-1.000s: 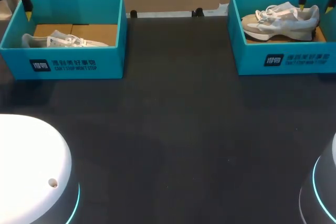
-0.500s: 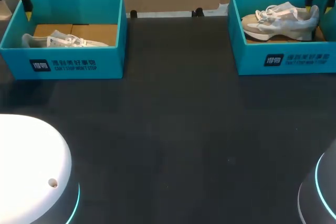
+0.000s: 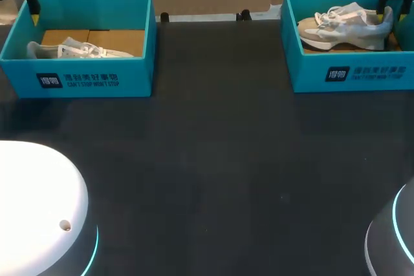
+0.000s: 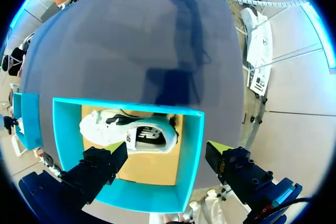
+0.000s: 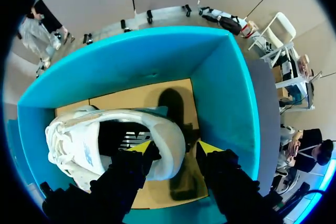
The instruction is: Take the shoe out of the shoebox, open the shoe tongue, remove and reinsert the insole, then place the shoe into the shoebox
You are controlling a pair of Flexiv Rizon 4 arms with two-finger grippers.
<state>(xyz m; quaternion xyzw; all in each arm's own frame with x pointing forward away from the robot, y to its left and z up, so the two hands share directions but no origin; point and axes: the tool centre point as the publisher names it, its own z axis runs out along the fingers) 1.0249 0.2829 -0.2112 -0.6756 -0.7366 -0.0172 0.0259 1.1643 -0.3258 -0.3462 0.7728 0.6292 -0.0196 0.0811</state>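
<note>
A white and beige shoe (image 3: 346,25) sits upright in the teal shoebox (image 3: 349,72) at the table's far right. My right gripper (image 3: 386,4) is down inside that box at the shoe's heel. In the right wrist view its fingers straddle the heel of the shoe (image 5: 84,140), one inside the opening and one outside, and the gripper (image 5: 173,151) is shut on the heel rim. My left gripper (image 4: 165,163) hangs open above the far-left shoebox (image 4: 190,145), which holds a second white shoe (image 4: 126,132).
The left shoebox (image 3: 90,75) and its shoe (image 3: 71,50) stand at the far left corner. Dark tabletop (image 3: 213,159) stretches between and in front of the two boxes. The robot's white bases show at the near corners.
My right gripper has dropped lower into the right box and its fingers have narrowed onto the shoe's heel. The left arm has kept still.
</note>
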